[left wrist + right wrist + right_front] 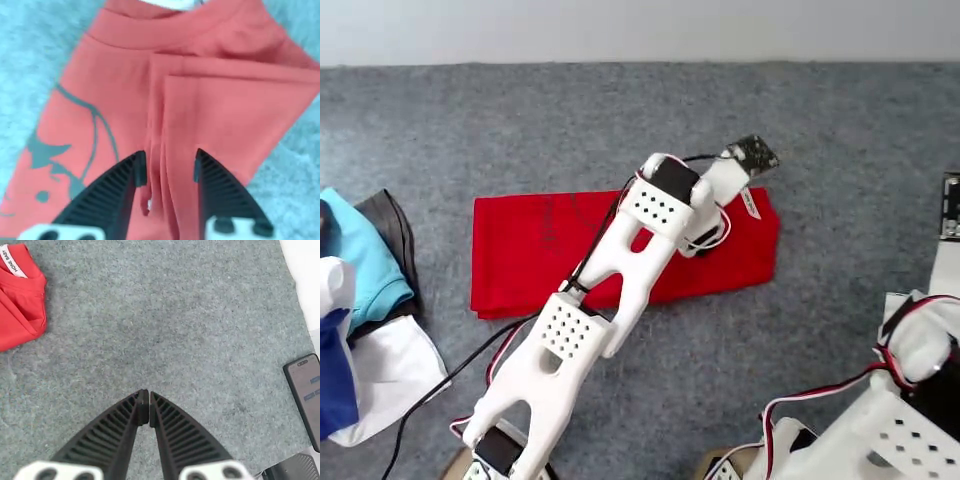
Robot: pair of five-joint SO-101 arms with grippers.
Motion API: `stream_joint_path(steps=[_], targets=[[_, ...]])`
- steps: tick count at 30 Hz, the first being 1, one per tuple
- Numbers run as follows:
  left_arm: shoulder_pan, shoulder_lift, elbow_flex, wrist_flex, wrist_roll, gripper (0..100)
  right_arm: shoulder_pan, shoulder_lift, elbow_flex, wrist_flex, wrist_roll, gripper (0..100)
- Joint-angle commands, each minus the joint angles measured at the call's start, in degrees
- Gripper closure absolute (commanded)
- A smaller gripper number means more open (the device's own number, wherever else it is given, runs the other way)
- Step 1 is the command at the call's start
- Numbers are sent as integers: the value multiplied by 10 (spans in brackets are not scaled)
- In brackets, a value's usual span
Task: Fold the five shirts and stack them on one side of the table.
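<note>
Red shirt (540,250): folded into a long band, flat on the middle of the table, well apart from the other shirts; dark print toward one end, white neck label at the other.
Left arm (610,270): stretched from the near edge across the red band, wrist over the end with the label.
Left tool (167,172): low over the red cloth, black ribbed fingers (122,185) apart, a raised crease of the fabric running between them; touching or not, cannot tell.
Right tool (148,402): fingers pressed together, nothing between them, above bare grey surface, well apart from the red band's corner.
Right arm (910,400): at the near right corner of the high view.
Other shirts (365,275): heaped at the left edge of the table in the high view; turquoise over a dark one, white and deep blue just beside, overlapping.
Table (820,150): covered in grey felt-like cloth.
Phone (305,395): dark, lying flat at the edge of the grey cover, on the right tool's side.
</note>
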Motion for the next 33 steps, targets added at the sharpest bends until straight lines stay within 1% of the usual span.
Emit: stream_joint_path(steps=[1, 4, 9, 12, 15, 19, 26, 33], targets=[[-11, -95, 3, 15, 20, 837, 5, -4, 1, 22, -3, 989], [-11, -176, 100, 15, 25, 837, 5, -4, 1, 22, -3, 989], [-12, -293, 319, 6, 20, 837, 5, -4, 1, 22, -4, 989], [-27, -304, 400, -24, 20, 837, 5, -4, 1, 22, -5, 989], [-47, -286, 438, -62, 21, 836, 5, -4, 1, 22, -6, 989], [-69, -235, 440, -85, 21, 836, 5, -4, 1, 22, -6, 989], [-76, -169, 382, -83, 23, 836, 5, -4, 1, 22, -6, 989], [-76, -182, 272, 13, 25, 837, 5, -4, 1, 22, -6, 989]])
